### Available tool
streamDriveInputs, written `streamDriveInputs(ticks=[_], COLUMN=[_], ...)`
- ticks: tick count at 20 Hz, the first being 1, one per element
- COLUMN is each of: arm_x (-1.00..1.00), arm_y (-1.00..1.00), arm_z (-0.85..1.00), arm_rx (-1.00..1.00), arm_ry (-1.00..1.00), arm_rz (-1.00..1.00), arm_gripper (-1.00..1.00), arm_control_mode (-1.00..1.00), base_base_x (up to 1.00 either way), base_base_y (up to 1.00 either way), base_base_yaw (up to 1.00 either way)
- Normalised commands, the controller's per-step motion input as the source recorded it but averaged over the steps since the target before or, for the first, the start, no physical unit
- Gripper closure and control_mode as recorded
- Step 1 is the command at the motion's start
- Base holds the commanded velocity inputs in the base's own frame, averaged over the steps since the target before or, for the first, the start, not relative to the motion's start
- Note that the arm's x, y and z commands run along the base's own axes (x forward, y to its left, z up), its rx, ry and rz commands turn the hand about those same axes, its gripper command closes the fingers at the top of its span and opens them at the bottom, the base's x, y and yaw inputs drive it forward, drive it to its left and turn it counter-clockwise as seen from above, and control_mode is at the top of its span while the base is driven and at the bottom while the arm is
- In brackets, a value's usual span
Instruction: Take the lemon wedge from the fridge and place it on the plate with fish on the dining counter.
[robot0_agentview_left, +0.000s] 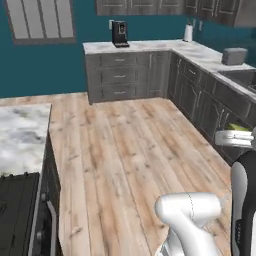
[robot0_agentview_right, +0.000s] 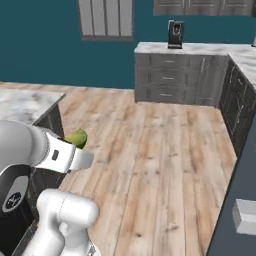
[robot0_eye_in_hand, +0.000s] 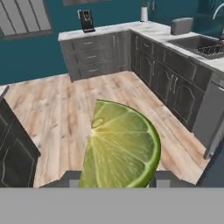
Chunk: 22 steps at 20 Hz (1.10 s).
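Note:
The lemon wedge (robot0_eye_in_hand: 120, 146), yellow-green with a pale cut face, sits between my two finger tips in the hand view and hides much of the floor behind it. My gripper (robot0_eye_in_hand: 118, 179) is shut on it. From the left base view the gripper (robot0_agentview_left: 234, 138) hangs at the right edge with the wedge (robot0_agentview_left: 236, 128) on top. In the right base view the gripper (robot0_agentview_right: 82, 150) carries the wedge (robot0_agentview_right: 77, 137) beside the dining counter (robot0_agentview_right: 22, 105). The counter's marble slab (robot0_agentview_left: 20, 132) lies at the left. The plate is out of view. A slate-blue panel like the fridge (robot0_agentview_right: 235, 190) stands at lower right.
A black cooktop (robot0_agentview_left: 15, 210) adjoins the marble slab at lower left. Grey cabinets (robot0_agentview_left: 125, 75) with a coffee machine (robot0_agentview_left: 119, 34) line the far wall, and a run with a sink (robot0_eye_in_hand: 199, 43) lines the right. Open wood floor (robot0_agentview_left: 130, 150) lies between.

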Motion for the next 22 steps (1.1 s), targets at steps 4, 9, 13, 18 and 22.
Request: streamDriveInputs(ticks=[4, 9, 13, 18, 22], arm_x=[0.00, 0.00, 0.00, 0.00, 0.00], arm_y=[0.00, 0.00, 0.00, 0.00, 0.00], arm_z=[0.00, 0.00, 0.00, 0.00, 0.00], arm_rx=[0.00, 0.00, 0.00, 0.00, 0.00], arm_ry=[0.00, 0.00, 0.00, 0.00, 0.00], arm_rz=[0.00, 0.00, 0.00, 0.00, 0.00], arm_gripper=[1.00, 1.00, 1.00, 1.00, 1.00], arm_control_mode=[1.00, 1.00, 1.00, 1.00, 1.00], base_base_x=[-0.02, -0.01, -0.01, -0.13, -0.40], base_base_y=[0.00, 0.00, 0.00, 0.08, 0.88], base_base_yaw=[0.92, 0.93, 0.95, 0.92, 0.70])
